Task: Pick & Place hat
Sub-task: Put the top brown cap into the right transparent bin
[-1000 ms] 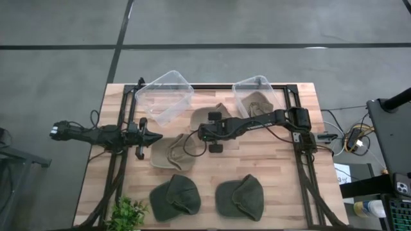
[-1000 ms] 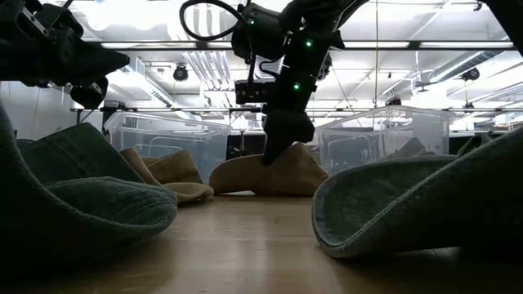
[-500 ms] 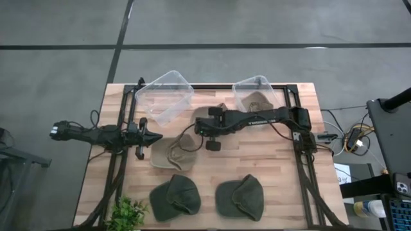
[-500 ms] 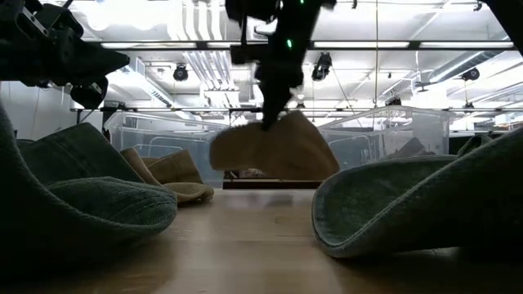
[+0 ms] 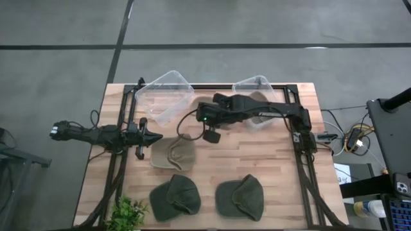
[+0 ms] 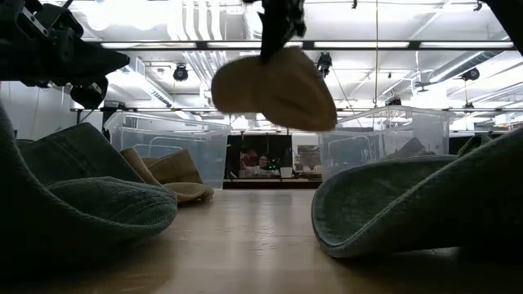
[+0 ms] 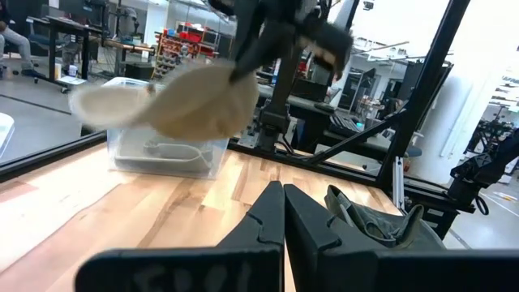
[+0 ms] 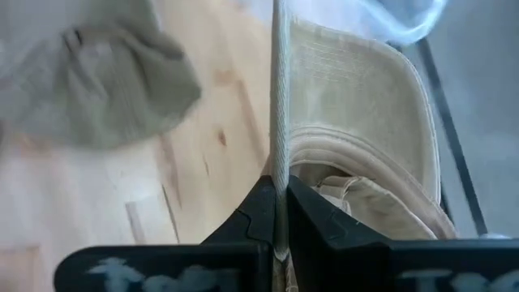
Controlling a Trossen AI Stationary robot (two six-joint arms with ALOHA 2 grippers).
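My right gripper (image 6: 276, 37) is shut on a tan hat (image 6: 274, 88) and holds it high above the table's middle. In the high view my right arm (image 5: 247, 115) covers this hat. It also shows in the left wrist view (image 7: 182, 101) and the right wrist view (image 8: 357, 138). My left gripper (image 5: 156, 136) is shut and empty, and waits over the table's left side. A second tan hat (image 5: 172, 153) lies on the table. My right gripper pinches the tan hat's thin edge (image 8: 279, 174) between its two fingers. The fingers (image 6: 274, 49) come from above and point down. The hat hangs below them, tilted, clear of the table.
Two green hats (image 5: 174, 197) (image 5: 240, 197) lie near the front edge. Two clear bins stand at the far edge: the left one (image 5: 164, 96), and the right one (image 5: 257, 96) with a tan hat in it. A small plant (image 5: 128, 213) stands at the front left corner.
My right gripper has gone up and a little toward the far edge, still shut on the tan hat. The hat, which rested on the table a second ago, is now lifted clear and hangs high under the fingers.
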